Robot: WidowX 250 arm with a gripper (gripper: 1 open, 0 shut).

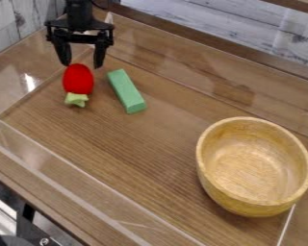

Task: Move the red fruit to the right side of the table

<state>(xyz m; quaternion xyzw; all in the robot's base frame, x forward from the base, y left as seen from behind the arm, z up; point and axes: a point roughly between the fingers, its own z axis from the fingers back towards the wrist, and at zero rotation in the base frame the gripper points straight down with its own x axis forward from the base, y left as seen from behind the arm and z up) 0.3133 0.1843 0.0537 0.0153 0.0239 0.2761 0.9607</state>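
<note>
probably light, soft and matte, the red fruit lies at the table's far left, beside a green block. the gripper hangs above it, jaws spread; pinch its round middle.

Our brown wood-grain table and the three things lying on it.

We take the round wooden bowl as our landmark: it sits empty on the boards close to a low clear wall. Well away from the bowl, up and to the left in the view, we see the green block lying flat and slantwise. Just beyond the block, on its side farther from the bowl, the red fruit rests on the table, its pale green cap pointing toward the near edge.
</note>
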